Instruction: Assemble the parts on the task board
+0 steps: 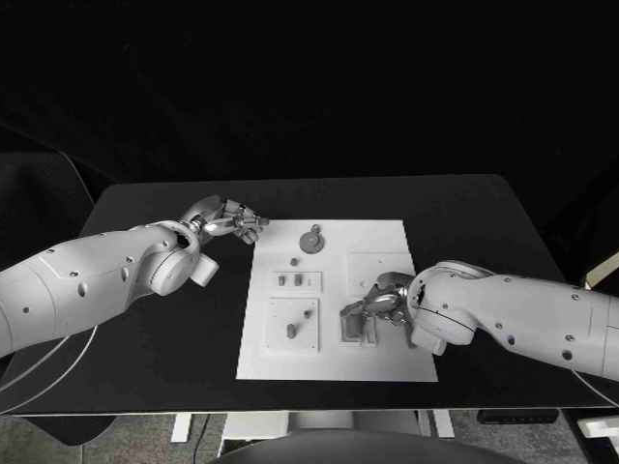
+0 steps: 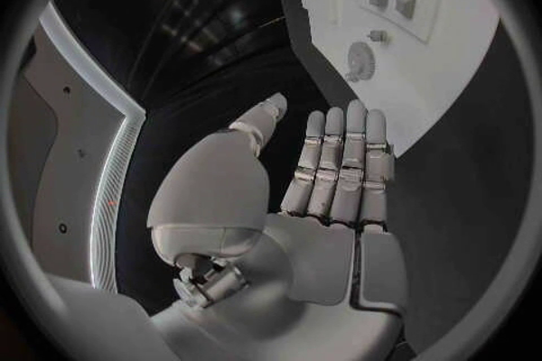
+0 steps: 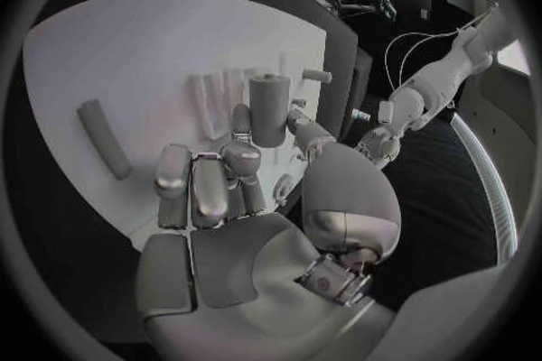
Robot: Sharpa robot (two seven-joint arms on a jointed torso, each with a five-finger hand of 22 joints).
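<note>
The left robot hand (image 1: 226,220) hovers open over the table (image 1: 157,208), beside the board (image 1: 340,365). The right robot hand (image 1: 375,307) pinches a grey cylinder part (image 3: 269,110) upright on the board; a round part (image 1: 312,239) lies near the left one.

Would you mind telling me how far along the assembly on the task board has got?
Early, it seems. On the task board, a round part and small parts lie loose. The right hand pinches an upright cylinder over the board. The left hand hovers open, off the board.
</note>
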